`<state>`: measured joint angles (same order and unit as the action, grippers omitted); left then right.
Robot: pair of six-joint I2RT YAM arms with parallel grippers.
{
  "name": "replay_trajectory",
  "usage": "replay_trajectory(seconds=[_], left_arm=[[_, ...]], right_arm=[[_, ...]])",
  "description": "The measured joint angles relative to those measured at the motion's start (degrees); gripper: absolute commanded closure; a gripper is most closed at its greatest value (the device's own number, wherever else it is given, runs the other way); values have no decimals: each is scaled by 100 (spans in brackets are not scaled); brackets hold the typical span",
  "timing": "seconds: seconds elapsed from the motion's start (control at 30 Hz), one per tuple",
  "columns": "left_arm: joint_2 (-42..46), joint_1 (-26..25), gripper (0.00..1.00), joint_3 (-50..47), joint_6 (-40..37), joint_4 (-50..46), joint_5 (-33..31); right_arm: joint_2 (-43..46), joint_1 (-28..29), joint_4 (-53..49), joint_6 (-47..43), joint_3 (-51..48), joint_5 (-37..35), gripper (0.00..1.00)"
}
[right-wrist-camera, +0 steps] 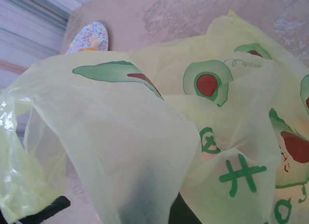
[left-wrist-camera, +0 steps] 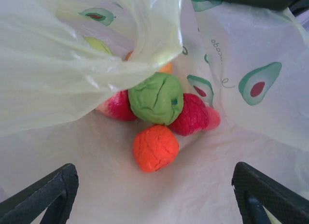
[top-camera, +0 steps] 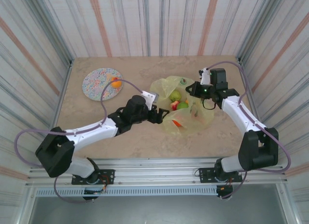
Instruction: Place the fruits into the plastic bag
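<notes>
The plastic bag (top-camera: 188, 108) lies crumpled at mid-table, yellow-green with avocado prints. Inside it lie an orange fruit (left-wrist-camera: 155, 147), a green fruit (left-wrist-camera: 157, 98) and two red fruits (left-wrist-camera: 118, 106) (left-wrist-camera: 193, 114), close together. My left gripper (left-wrist-camera: 154, 197) is open at the bag's mouth (top-camera: 159, 115), just short of the orange fruit, with nothing between its fingers. My right gripper (top-camera: 194, 90) is at the bag's far edge, and the plastic (right-wrist-camera: 145, 137) drapes over its jaws, which look shut on it. A yellow-orange fruit (top-camera: 116, 82) sits on the plate.
The round speckled plate (top-camera: 99, 85) lies at the back left of the tan table, also seen far off in the right wrist view (right-wrist-camera: 94, 33). Striped walls close in the table on three sides.
</notes>
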<state>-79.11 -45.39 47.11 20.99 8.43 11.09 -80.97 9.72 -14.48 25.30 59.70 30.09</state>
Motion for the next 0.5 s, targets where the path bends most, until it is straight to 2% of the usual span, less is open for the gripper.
replay_trajectory(seconds=[0.13, 0.3, 0.4, 0.5], left_arm=[[151, 144, 13, 0, -352, -264, 544], [459, 264, 13, -11, -619, -455, 883], [879, 557, 11, -153, -610, -435, 846], [1235, 927, 9, -214, -468, -522, 514]], right_arm=[[-46, 0, 15, 2, -4, 2, 99], [-46, -9, 44, 2, -37, 4, 99], [-46, -42, 63, 2, -87, 26, 99], [-46, -74, 76, 2, -111, 42, 99]])
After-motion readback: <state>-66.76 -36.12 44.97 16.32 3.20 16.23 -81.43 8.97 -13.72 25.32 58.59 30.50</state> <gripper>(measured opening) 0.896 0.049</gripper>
